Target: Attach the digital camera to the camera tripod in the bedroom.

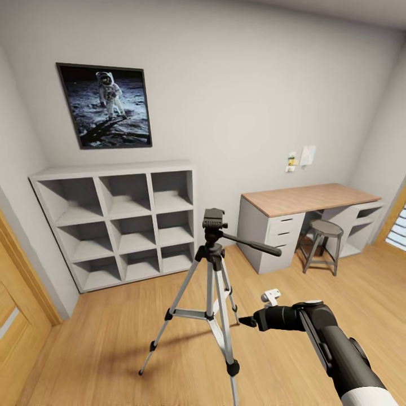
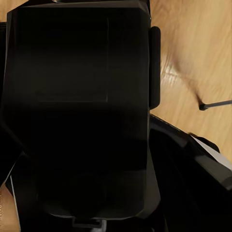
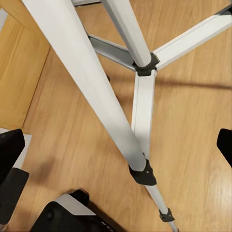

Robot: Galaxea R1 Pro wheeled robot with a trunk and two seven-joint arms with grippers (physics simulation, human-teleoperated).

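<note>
Right arm enters from the lower right of the head view, its right hand [image 1: 246,321] just right of the camera tripod [image 1: 212,265] at leg height; the fingers are too small and dark there to read, and the right wrist view has dark finger edges at both frame sides with tripod legs and bare floor [image 3: 193,130] between them, so it looks wide and holding nothing. In the left wrist view a big black boxy body [image 2: 77,111] blocks most of the frame over plank floor, probably the digital camera gripped in the left hand, but I cannot tell how the fingers sit. Tripod stands centre frame on the wooden floor, long axis vertical, three silver legs splayed, black head [image 1: 213,219] at top, pan handle [image 1: 254,244] pointing right and slightly down toward the desk side. Judgement: the mount is well above the right hand, so the camera must come down onto the head from above. Farther back: grey-white cube shelf [image 1: 118,220] at left, worktop [image 1: 310,198] with stool [image 1: 324,242] at right, astronaut picture [image 1: 106,105] upper left.
</note>
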